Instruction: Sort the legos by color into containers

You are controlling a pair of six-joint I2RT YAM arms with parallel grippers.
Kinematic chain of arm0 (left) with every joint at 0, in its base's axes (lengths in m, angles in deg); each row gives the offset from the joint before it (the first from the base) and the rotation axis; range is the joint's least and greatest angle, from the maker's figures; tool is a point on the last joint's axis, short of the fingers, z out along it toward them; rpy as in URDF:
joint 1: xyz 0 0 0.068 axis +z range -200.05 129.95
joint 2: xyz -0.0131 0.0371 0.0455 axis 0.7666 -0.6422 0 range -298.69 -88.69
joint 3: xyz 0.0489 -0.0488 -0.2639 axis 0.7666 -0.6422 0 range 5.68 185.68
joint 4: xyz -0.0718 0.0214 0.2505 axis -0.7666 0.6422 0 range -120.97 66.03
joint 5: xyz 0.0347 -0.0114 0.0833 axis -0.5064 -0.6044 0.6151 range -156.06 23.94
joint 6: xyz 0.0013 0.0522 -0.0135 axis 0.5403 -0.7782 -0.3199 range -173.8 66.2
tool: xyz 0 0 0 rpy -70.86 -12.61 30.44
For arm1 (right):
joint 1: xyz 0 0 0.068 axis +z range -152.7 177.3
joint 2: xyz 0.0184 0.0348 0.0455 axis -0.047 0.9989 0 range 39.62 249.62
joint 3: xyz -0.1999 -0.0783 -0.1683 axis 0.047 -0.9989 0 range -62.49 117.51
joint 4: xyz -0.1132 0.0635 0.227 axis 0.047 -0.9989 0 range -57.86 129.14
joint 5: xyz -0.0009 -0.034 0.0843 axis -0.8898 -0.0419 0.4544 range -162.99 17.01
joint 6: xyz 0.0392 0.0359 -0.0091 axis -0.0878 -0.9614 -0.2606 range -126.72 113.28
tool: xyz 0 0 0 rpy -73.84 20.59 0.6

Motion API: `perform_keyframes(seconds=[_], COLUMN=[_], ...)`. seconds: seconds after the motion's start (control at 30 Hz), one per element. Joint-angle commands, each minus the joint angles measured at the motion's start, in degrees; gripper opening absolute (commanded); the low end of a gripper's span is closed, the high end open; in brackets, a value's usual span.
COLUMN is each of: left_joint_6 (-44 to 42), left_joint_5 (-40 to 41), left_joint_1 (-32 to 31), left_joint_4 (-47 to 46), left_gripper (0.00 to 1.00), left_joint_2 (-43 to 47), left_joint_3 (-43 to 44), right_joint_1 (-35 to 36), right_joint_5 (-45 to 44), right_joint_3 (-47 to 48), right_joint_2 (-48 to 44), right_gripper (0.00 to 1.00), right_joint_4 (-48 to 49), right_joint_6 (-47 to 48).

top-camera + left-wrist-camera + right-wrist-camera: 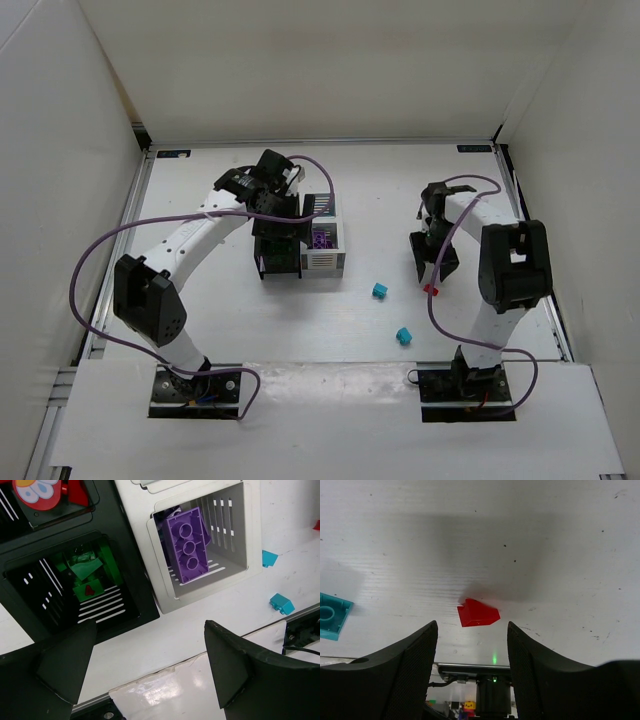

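**lead:** Left side status?

**ops:** Left jaws are spread wide with nothing in them. I have them hanging over the containers (325, 262), and the left arm (190, 240) is reaching across from its base.

**lead:** What's in the bins?

**ops:** From my left wrist view, the purple brick (187, 545) lies tilted in the white bin (235, 530). The green legos (87, 575) are piled in the black bin (30, 610) beside it. The red piece (75, 491) is in the far black bin, cut off by the frame edge. I can't see into the fourth bin.

**lead:** Right side?

**ops:** Right jaws are parted and gripping nothing. The red lego (478, 613) sits on the surface (545, 540), lined up with the gap and just ahead of the tips. I see no contact with either finger.

**lead:** Any loose ones?

**ops:** Two are on the surface between the containers and the right arm (510, 265). The first teal lego (379, 290) is just off the block's near right corner. The second teal lego (403, 335) is closer to the bases. The two are apart from each other and well clear of the red lego.
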Motion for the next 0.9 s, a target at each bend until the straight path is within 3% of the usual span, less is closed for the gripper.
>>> perform_keyframes(seconds=[0.0, 0.57, 0.87], left_joint_6=[0.2, 0.0, -0.7], left_joint_5=[-0.6, 2.1, 2.5], left_joint_1=[0.1, 0.0, 0.2], left_joint_4=[0.1, 1.9, 3.7], left_gripper=[1.00, 1.00, 1.00], left_joint_2=[1.7, 1.3, -0.8], left_joint_3=[0.1, 1.0, 3.4], right_joint_1=[-2.2, -2.4, -3.7], right_joint_5=[1.3, 1.2, 1.4], right_joint_3=[2.1, 7.5, 8.6], right_joint_2=[0.6, 7.6, 7.5], right_gripper=[0.61, 0.60, 0.60], right_joint_4=[-3.6, -11.0, -9.8], right_joint_6=[0.7, -2.4, -3.7])
